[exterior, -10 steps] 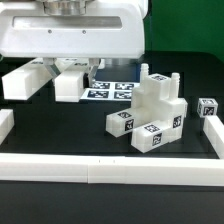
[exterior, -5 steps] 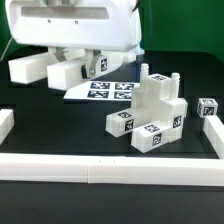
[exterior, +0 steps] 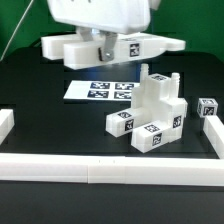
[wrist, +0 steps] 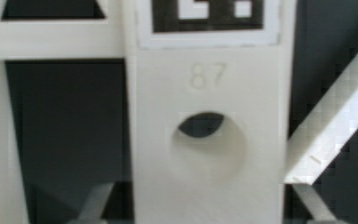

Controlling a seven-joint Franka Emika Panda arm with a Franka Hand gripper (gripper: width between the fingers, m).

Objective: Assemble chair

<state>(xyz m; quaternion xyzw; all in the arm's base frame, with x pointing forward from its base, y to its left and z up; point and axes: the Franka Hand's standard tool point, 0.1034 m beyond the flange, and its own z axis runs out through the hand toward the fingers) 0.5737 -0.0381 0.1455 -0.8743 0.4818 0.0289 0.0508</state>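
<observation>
Now, black matte bench (exterior: 60,135), white rail (exterior: 110,172) along near edge; green backdrop beyond far edge. Frame (exterior: 158,44) aloft over far edge, long axis level, running across exterior view's left to right. Stack (exterior: 152,108) of joined chair parts stands lower and nearer, toward exterior view's right, well apart from frame. Marker board (exterior: 85,90) flat under frame. Block (exterior: 207,107) just beside stack. Gripper (exterior: 101,50) pinching frame mid-span. Wrist view: hole (wrist: 201,125) in frame. Likely next: carry frame down to stack.

My gripper (exterior: 103,48) holds the frame piece (exterior: 65,48) above the marker board (exterior: 80,90). The joined blocks (exterior: 152,112) stand at the exterior view's right.
</observation>
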